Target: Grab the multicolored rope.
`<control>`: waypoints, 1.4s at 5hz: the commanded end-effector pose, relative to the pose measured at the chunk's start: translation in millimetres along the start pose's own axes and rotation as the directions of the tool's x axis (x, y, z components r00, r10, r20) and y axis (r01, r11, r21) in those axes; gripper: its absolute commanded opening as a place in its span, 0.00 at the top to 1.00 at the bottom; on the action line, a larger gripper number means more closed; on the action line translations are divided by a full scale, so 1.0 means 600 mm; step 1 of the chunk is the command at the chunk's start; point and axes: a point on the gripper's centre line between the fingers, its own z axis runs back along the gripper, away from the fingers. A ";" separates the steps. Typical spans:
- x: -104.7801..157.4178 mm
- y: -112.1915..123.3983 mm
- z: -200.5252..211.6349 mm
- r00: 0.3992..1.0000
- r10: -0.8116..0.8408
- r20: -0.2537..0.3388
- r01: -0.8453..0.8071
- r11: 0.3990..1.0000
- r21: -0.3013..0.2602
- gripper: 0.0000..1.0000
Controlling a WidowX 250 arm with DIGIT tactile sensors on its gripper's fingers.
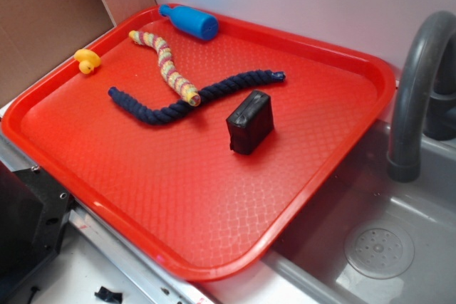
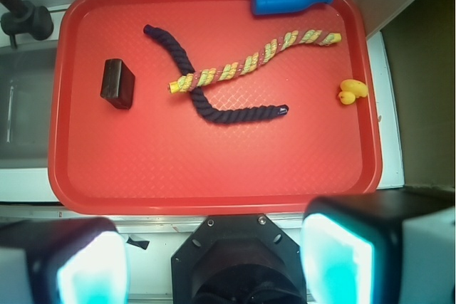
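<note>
Gripper (image 2: 214, 261) fills the bottom edge of the wrist view, its two fingers (image 2: 335, 258) spread wide apart with nothing between them, above the near side of the tray and well apart from everything on it. Red tray (image 1: 178, 204) is the largest item, resting on the counter beside a grey sink (image 1: 377, 247) with a curved faucet (image 1: 413, 90). Dark navy rope (image 1: 157, 110) lies across the tray's middle in a shallow curve. Multicolored rope (image 1: 167, 67), banded yellow, pink and green, lies toward the far side of the tray; one end crosses over the navy rope and touches it, the other points toward the blue bottle (image 1: 191, 21) lying at the far rim. Black block (image 1: 250, 122) sits apart from both ropes. Yellow duck (image 1: 86, 60) rests on the tray's rim.
</note>
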 end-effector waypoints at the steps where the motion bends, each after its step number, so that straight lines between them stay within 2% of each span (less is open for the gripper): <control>1: 0.000 0.000 0.000 1.000 0.000 0.000 0.000 1.000 0.000 0.00; 2: 0.019 0.019 -0.014 0.962 0.237 0.136 -0.241 0.971 0.010 0.00; 3: 0.043 0.034 -0.047 0.872 0.457 0.175 -0.470 0.882 0.042 0.00; 4: 0.076 0.054 -0.098 0.716 0.661 0.226 -0.674 0.738 -0.026 0.00; 5: 0.116 0.084 -0.149 0.526 0.818 0.233 -0.836 0.547 -0.036 0.00; 6: 0.137 0.111 -0.187 0.348 0.898 0.267 -0.929 0.370 -0.033 0.00; 7: 0.172 0.135 -0.263 0.305 0.918 0.253 -0.950 0.313 0.010 0.00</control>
